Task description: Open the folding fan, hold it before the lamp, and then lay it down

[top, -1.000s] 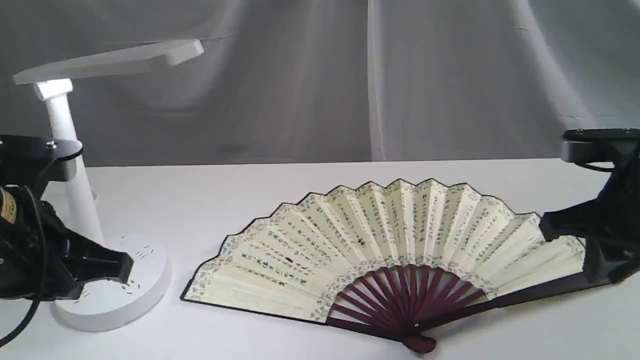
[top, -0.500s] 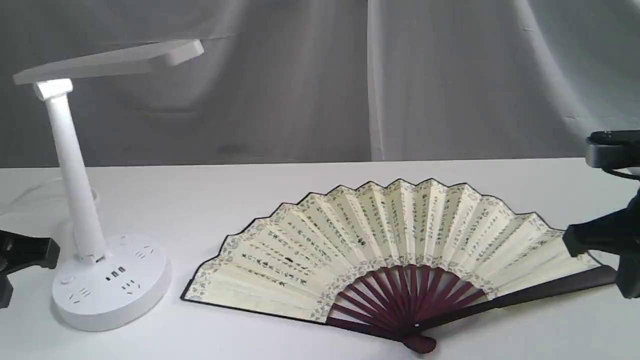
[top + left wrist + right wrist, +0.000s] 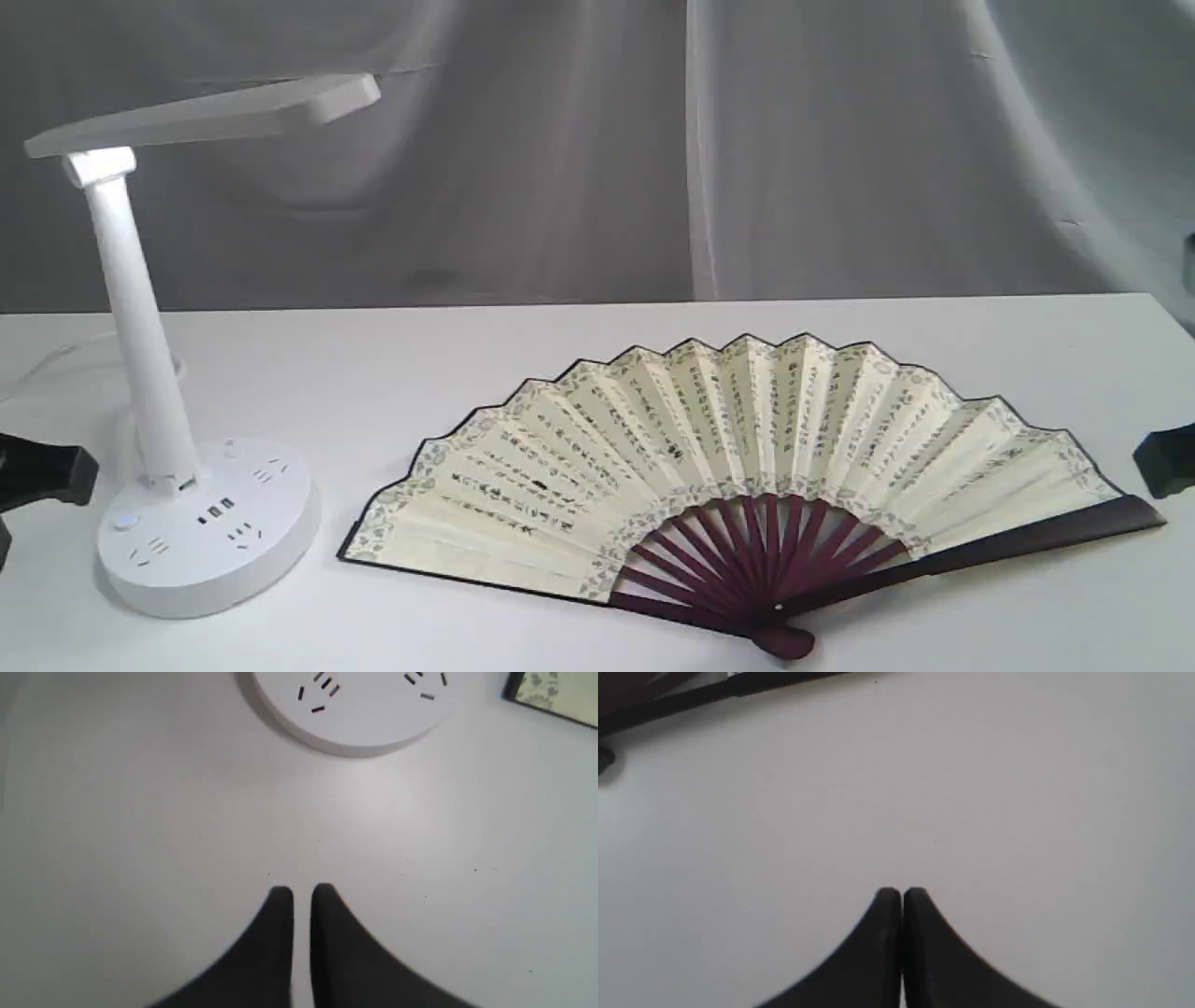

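Your folding fan [image 3: 728,439] lies spread flat near the table's [image 3: 560,322] front edge, lamp [image 3: 140,373] by the left edge. The left gripper [image 3: 302,893] and right gripper [image 3: 902,893] hang closed on nothing, so the task looks finished.

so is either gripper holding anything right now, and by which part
Nothing is held. The left gripper and right gripper are shut and empty; the folding fan lies open on the table.
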